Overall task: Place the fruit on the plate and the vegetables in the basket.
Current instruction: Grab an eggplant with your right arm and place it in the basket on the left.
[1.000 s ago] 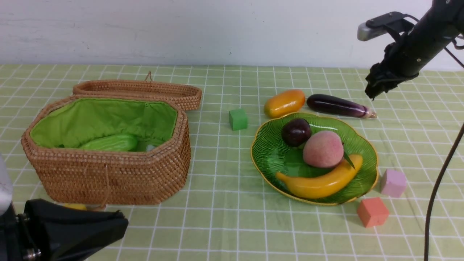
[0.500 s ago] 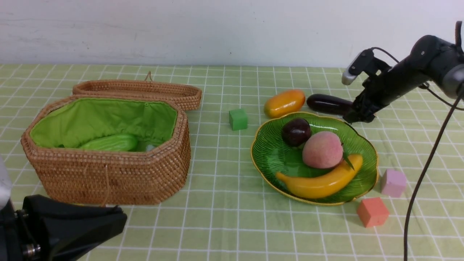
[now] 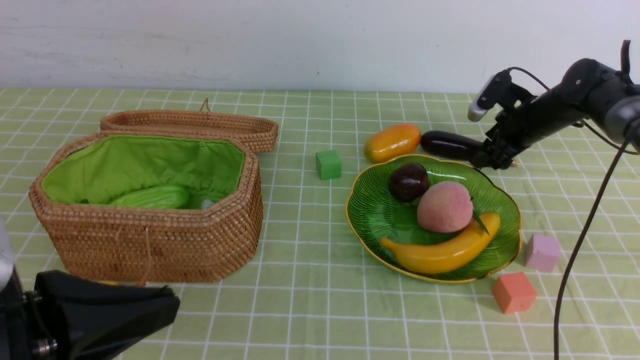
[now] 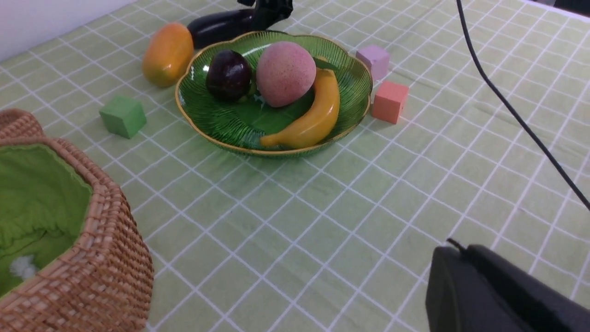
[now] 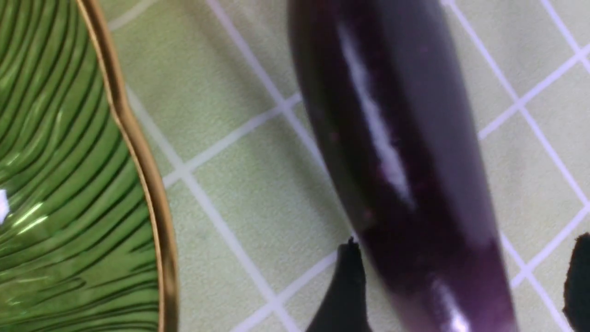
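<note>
The basket (image 3: 150,245) stood open on our near left. Nearer still, at its 7 o'clock, the left claw (image 3: 167,305) rested closed above the table (image 3: 310,310), holding nothing we could see. Inside the basket the light-green gourd (image 3: 150,197) lay on the green lining, and no other vegetable showed there.

At 3 o'clock from the basket sat the plate (image 3: 372,220). It carried the banana (image 3: 445,252) along its near side, with the peach (image 3: 445,206) against it and the mangosteen (image 3: 408,182) just behind the peach. An orange-red cube (image 3: 513,292) lay near the rim at the plate's 5 o'clock, a lilac cube (image 3: 542,252) at 4 o'clock and a green cube (image 3: 328,164) at 10 o'clock.

Farther off, the mango (image 3: 392,142) lay on the table just past the rim at 11 o'clock. The eggplant (image 3: 450,145) lay beside it at 1 o'clock. The basket's lid (image 3: 190,127) lay behind the basket at 12 o'clock.

A second before, the right arm had hung high above the eggplant's stem end. It had since come down and spread its fingers. The right claw (image 3: 492,160) now straddled that end, open, one finger on each side and not yet clamped. The eggplant still lay on the table.

We judged a grasp was close. The eggplant then had a long carry toward 9 o'clock to reach the basket. The mango was the last fruit owed to the plate.

We could read no brand, label or writing anywhere.
</note>
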Tool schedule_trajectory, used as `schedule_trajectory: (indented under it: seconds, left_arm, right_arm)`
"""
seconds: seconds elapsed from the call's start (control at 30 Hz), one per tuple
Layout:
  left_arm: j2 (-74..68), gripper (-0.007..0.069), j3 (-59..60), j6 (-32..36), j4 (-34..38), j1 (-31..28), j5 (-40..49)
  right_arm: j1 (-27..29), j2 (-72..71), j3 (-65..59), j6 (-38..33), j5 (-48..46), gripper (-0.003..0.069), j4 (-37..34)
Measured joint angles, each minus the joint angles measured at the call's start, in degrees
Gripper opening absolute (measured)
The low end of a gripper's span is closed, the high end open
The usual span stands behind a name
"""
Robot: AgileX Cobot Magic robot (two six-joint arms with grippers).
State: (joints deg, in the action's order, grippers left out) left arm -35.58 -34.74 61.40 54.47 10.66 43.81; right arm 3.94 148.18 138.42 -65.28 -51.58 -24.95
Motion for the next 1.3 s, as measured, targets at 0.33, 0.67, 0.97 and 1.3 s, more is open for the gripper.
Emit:
schedule_trajectory:
  seconds: [0.33,0.67,0.97,1.3]
  left_arm:
    - [0.0,-0.0013,0.0,13.7,18.3,0.0,-8.5]
    - [0.0,-0.0012,0.0,18.5,25.9,0.0,-12.0]
    - [0.0,-0.001,0.0,18.5,25.9,0.0,-12.1]
    - [0.0,-0.0006,0.0,16.5,19.7,0.0,-12.3]
  right_arm:
    - [0.0,1.1,-0.3,0.0,2.3,0.0506,-0.8]
    - [0.0,1.4,-0.3,0.0,1.7,0.0329,-1.5]
    - [1.2,1.3,-0.3,3.6,0.5,0.0329,-2.3]
    - [1.7,-8.4,-0.3,12.7,-14.2,0.0329,-0.7]
